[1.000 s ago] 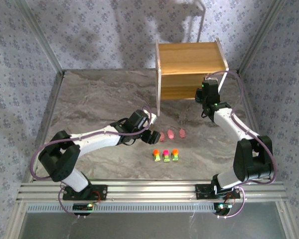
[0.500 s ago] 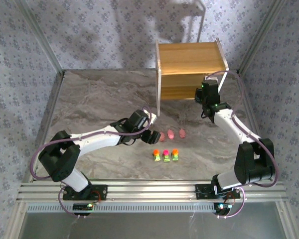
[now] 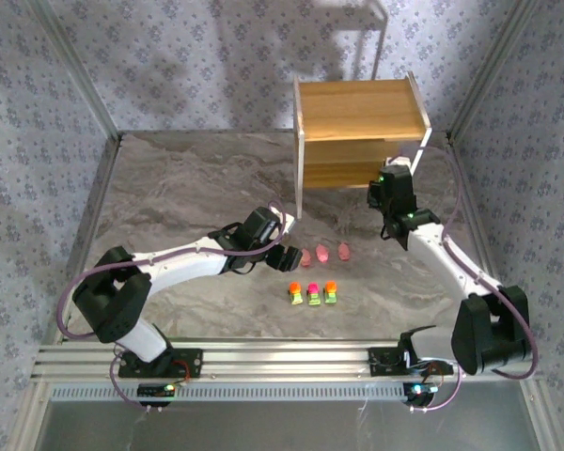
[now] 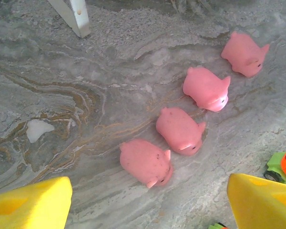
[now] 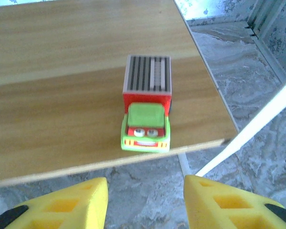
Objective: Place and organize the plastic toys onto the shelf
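Note:
Four pink pig toys (image 4: 146, 162) (image 4: 179, 130) (image 4: 206, 88) (image 4: 244, 53) lie in a slanted row on the marble table. My left gripper (image 4: 150, 200) hovers just in front of the nearest pig, open, with nothing between its yellow fingers. From above, this gripper (image 3: 289, 258) is at the left end of the pig row (image 3: 322, 254). Three blocky toys (image 3: 313, 292) stand in a row nearer the arms. A blocky truck toy (image 5: 147, 109) with a grey striped top rests on the lower board (image 5: 52, 105) of the shelf (image 3: 361, 132). My right gripper (image 5: 145, 200) is open just in front of it, apart from it.
A shadow falls on the patterned wall behind the shelf. The shelf's white side frame (image 5: 257, 129) slants past the right gripper. One white shelf leg (image 4: 76, 16) stands beyond the pigs. Metal posts and patterned walls enclose the table (image 3: 188, 188).
The right gripper has drawn back from the shelf toward the near edge, leaving the truck on the lower board. The left arm has not moved.

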Motion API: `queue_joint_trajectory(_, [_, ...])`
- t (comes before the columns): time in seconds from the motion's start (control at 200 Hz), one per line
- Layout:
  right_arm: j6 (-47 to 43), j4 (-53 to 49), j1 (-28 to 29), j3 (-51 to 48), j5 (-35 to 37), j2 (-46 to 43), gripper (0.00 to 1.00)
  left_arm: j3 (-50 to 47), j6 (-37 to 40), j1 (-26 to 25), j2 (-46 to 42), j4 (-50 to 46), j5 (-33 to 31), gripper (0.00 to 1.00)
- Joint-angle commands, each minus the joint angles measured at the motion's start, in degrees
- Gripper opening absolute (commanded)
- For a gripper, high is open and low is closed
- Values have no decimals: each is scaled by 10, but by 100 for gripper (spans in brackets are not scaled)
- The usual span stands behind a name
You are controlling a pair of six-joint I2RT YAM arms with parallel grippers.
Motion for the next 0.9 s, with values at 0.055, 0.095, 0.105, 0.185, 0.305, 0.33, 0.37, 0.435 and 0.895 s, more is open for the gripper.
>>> queue_joint_trajectory(0.055, [21, -41, 25, -29, 29, -60, 48, 18, 4, -3, -3, -13, -15, 84])
queue_joint_trajectory(0.095, [24, -49, 33, -36, 31, -74, 48, 17, 4, -2, -4, -13, -17, 84])
queue_joint_trajectory(0.105, [25, -52, 35, -38, 32, -79, 49, 17, 4, -2, -5, -13, -18, 85])
queue_joint_trajectory(0.185, [36, -75, 59, -53, 49, -112, 49, 15, 4, -1, -8, -13, -21, 84])
queue_joint_trajectory(0.305, [70, -128, 107, -69, 82, -160, 49, 13, 3, 2, -9, -12, -21, 84])
queue_joint_trajectory(0.33, [78, -138, 118, -72, 88, -170, 50, 13, 3, 2, -8, -12, -20, 84])
queue_joint_trajectory(0.37, [90, -151, 140, -80, 98, -186, 49, 13, 2, 3, -8, -10, -20, 84])
queue_joint_trajectory(0.435, [110, -166, 179, -95, 115, -212, 50, 12, 2, 2, -8, -7, -18, 84])
queue_joint_trajectory(0.895, [327, -230, 475, -186, 303, -219, 48, 13, 2, 2, 3, -3, -10, 84])
